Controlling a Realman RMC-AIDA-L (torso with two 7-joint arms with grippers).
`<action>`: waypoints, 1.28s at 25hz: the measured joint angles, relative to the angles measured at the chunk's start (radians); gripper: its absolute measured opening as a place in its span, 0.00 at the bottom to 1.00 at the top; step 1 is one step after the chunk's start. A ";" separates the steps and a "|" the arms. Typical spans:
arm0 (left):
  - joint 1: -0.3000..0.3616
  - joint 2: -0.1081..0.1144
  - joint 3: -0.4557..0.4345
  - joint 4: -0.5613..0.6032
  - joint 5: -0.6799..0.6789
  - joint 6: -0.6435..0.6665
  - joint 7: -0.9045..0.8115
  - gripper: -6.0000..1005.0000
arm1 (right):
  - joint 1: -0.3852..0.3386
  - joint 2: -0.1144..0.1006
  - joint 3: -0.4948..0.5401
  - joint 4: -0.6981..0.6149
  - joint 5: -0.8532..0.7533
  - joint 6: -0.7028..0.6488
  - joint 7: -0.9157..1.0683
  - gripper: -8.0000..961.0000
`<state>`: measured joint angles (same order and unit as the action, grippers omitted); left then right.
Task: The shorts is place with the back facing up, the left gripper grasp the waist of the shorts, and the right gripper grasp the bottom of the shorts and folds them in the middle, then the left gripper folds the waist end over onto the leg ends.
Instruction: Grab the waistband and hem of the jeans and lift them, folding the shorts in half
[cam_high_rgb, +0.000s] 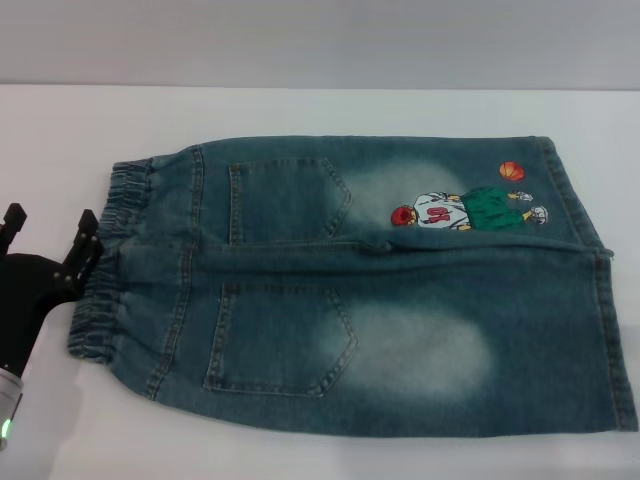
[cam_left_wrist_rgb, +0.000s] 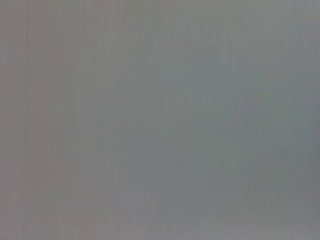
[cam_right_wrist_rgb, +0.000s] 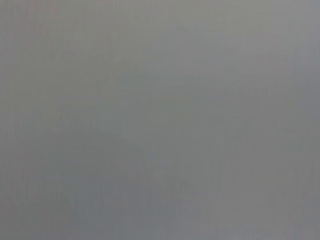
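No fold is made yet: the shorts (cam_high_rgb: 370, 290) are spread flat mid-frame, the left gripper (cam_high_rgb: 50, 230) held spread, empty, at the waist (cam_high_rgb: 115, 255) at left, while the right gripper is not seen.

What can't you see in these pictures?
- The right gripper: in no view.
- Left and right wrist views: only flat grey, showing nothing.
- The left gripper: head view's left edge cuts its arm; jaws look spread beside the waist.
- The shorts: their front faces the table; the far right hem corner meets the picture edge.
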<state>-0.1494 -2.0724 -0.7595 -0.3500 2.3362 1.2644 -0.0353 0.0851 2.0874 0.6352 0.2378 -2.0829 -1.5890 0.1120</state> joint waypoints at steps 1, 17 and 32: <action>0.000 0.000 0.000 0.000 0.000 0.001 0.000 0.81 | 0.001 0.000 0.000 0.000 0.000 0.001 0.000 0.57; 0.006 0.003 0.000 -0.011 -0.003 0.007 -0.002 0.81 | 0.005 -0.001 0.000 0.010 -0.002 0.010 0.002 0.57; 0.009 0.077 0.005 -0.253 0.006 -0.206 0.000 0.81 | 0.017 -0.140 -0.015 0.327 -0.028 0.342 -0.009 0.57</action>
<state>-0.1407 -1.9950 -0.7542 -0.6034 2.3421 1.0589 -0.0352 0.1022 1.9471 0.6200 0.5653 -2.1105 -1.2474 0.1025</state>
